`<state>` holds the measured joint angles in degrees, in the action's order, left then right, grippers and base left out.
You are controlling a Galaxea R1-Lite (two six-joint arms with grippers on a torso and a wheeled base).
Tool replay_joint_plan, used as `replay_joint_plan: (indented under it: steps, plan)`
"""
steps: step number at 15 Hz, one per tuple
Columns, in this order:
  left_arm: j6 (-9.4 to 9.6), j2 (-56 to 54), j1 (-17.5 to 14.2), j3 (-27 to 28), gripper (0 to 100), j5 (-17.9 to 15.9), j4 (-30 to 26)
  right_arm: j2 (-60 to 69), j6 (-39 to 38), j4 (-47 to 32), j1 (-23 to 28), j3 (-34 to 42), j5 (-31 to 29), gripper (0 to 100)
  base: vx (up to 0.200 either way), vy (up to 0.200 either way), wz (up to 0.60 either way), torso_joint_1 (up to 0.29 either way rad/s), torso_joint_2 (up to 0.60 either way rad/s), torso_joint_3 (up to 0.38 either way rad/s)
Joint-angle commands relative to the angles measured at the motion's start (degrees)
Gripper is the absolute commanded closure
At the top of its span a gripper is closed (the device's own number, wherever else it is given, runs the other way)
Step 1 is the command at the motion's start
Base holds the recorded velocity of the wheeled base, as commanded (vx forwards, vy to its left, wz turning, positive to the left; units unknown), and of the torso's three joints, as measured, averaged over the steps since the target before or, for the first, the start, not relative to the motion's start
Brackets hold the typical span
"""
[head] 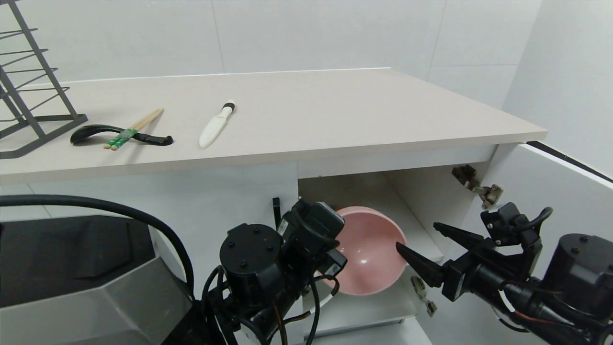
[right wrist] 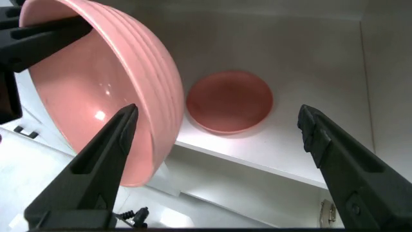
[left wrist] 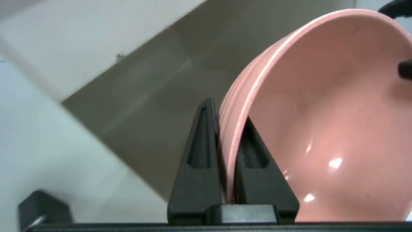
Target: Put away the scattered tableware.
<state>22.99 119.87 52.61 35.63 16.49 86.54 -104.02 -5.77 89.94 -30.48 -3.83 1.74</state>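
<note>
closest in, the left gripper (left wrist: 226, 119) is clamped on the rim of the pink bowl (head: 371, 251), one black finger on the ribbed outside and the other inside the wall. it holds the bowl tipped on its side in the mouth of the open cabinet (head: 364, 187) under the countertop (head: 335, 110), with the glossy inside turned out of the cabinet, toward the robot. whether the bowl's lower edge touches the shelf (right wrist: 309, 161) cannot be told. just to the right of the bowl is the right gripper (head: 416, 235), its two pointed fingers spread wide with nothing between them; the nearer fingertip sits right at the bowl's rim, and contact cannot be judged. deeper on the same shelf a pink plate (right wrist: 228, 102) lies flat, beside the bowl and behind it. the cabinet's door (head: 550, 182) stands swung open on the right, with a metal hinge (head: 479, 187) showing on the inner side wall. up on the countertop, toward its left end, a black spoon (head: 96, 130) lies with a pair of chopsticks (head: 133, 128) resting across its handle. a white knife (head: 215, 125) lies apart from them to the right. a dark wire rack (head: 28, 96) stands at the far left edge of the countertop, near the spoon's bowl end.
</note>
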Motion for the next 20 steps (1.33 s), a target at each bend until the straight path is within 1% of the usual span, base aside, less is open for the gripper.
replay_joint_plan:
  steps: [1, 3, 5, 6, 7, 9, 11, 14, 15, 18, 20]
  plan:
    - [0.04, 1.51, 0.03, 1.11, 100, -0.06, 1.17, -0.04, -0.03, 0.06, -0.11, -0.04, 0.01, 0, 0.0, 0.0, 0.0, 0.0, 0.0, 0.0]
    - [-0.05, 1.42, 0.56, 1.37, 100, -0.32, 1.53, -0.13, -0.03, 0.06, -0.29, -0.04, 0.01, 0, 0.0, 0.0, 0.0, 0.0, 0.0, 0.0]
    - [-0.67, 1.51, 1.53, 1.46, 100, -1.46, 2.49, -0.13, -0.03, 0.06, -0.37, 0.05, 0.01, 0, 0.0, 0.0, 0.0, 0.0, 0.0, 0.0]
    - [-0.93, 2.03, 1.61, 1.46, 100, -4.1, 3.46, -0.13, -0.03, 0.06, -0.37, 0.05, 0.01, 0, 0.0, 0.0, 0.0, 0.0, 0.0, 0.0]
    - [-1.02, 2.74, 1.61, 1.72, 100, -5.33, 3.46, -0.13, -0.03, 0.06, -0.37, 0.05, 0.01, 0, 0.0, 0.0, 0.0, 0.0, 0.0, 0.0]
    - [-1.11, 3.18, 1.61, 2.86, 100, -5.6, 3.46, -0.13, -0.03, 0.06, -0.37, -0.04, 0.01, 0, 0.0, 0.0, 0.0, 0.0, 0.0, 0.0]
    - [-2.51, 3.26, 1.61, 4.27, 100, -5.33, 3.46, -0.04, -0.03, 0.06, -0.37, -0.04, 0.01, 0, 0.0, 0.0, 0.0, 0.0, 0.0, 0.0]
    - [-3.13, 3.26, 1.61, 5.32, 100, -5.24, 3.46, -0.04, -0.12, 0.06, -0.9, 0.05, 0.01, 0, 0.0, 0.0, 0.0, 0.0, 0.0, 0.0]
    - [-3.13, 3.35, 1.61, 5.5, 100, -5.24, 3.46, -0.04, -0.12, 0.06, -1.08, 0.22, 0.01, 100, 0.0, 0.0, 0.0, 0.0, 0.0, 0.0]
    - [-3.13, 3.7, 1.61, 5.5, 100, -5.51, 3.46, -0.04, -0.21, 0.06, -3.1, 0.4, 0.01, 100, 0.0, 0.0, 0.0, 0.0, 0.0, 0.0]
    - [-3.04, 3.97, 1.79, 5.5, 100, -5.6, 3.46, -0.04, -0.21, 0.06, -3.27, 0.4, 0.01, 100, 0.0, 0.0, 0.0, 0.0, 0.0, 0.0]
